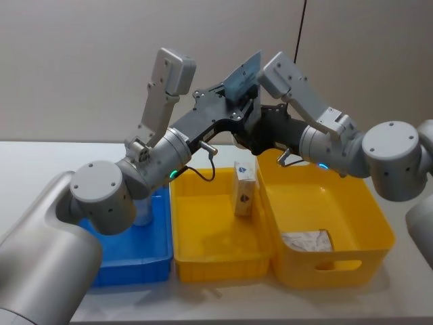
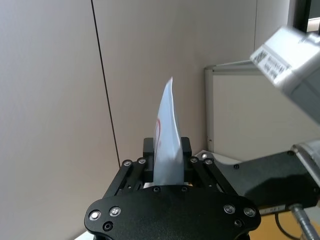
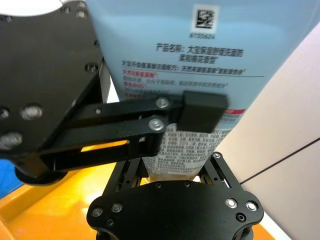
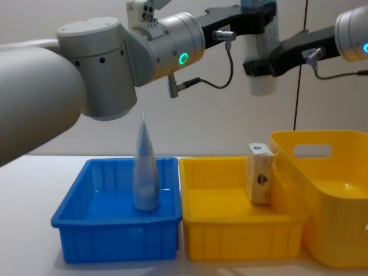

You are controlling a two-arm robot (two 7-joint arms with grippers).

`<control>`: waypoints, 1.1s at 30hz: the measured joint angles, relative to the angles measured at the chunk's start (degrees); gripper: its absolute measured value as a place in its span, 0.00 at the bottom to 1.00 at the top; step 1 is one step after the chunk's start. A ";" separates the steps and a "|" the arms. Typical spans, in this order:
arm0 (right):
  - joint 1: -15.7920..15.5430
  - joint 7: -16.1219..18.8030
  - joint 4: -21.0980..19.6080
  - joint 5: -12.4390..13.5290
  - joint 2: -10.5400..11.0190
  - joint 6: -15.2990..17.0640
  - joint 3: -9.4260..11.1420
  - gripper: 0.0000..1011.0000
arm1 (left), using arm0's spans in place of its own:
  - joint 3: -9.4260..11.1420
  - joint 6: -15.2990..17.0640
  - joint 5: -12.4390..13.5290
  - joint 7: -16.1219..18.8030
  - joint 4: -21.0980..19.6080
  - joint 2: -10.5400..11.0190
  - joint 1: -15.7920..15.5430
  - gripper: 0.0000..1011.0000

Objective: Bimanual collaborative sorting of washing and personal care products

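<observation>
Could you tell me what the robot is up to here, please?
It is sorting care products into bins. Both grippers meet in the air above the bins: the left gripper and the right gripper are each shut on the same pale blue squeeze tube, apparently mid-handover. Another tube stands upright in the blue bin, a small carton stands in the middle yellow bin, and a flat pack lies in the larger yellow bin.

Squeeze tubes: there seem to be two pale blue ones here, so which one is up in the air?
The pale blue plastic squeeze tube clamped between both tools above the bins. The other pale silvery-blue tapered tube stands upright in the blue plastic bin.
</observation>
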 joint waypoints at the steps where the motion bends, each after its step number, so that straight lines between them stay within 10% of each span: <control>1: 0.00 0.02 0.04 -0.04 -0.01 0.04 -0.03 0.39 | 0.00 -0.02 -0.02 -0.01 -0.02 -0.01 -0.01 0.26; 24: -0.60 -1.52 -0.93 0.78 0.52 0.51 1.85 0.25 | 0.00 -0.05 -0.01 -0.03 -0.03 0.01 0.00 0.96; 33: -2.70 -4.75 -3.24 2.43 1.37 1.99 6.43 0.21 | 0.00 -0.03 0.02 -0.01 0.00 0.00 0.00 0.99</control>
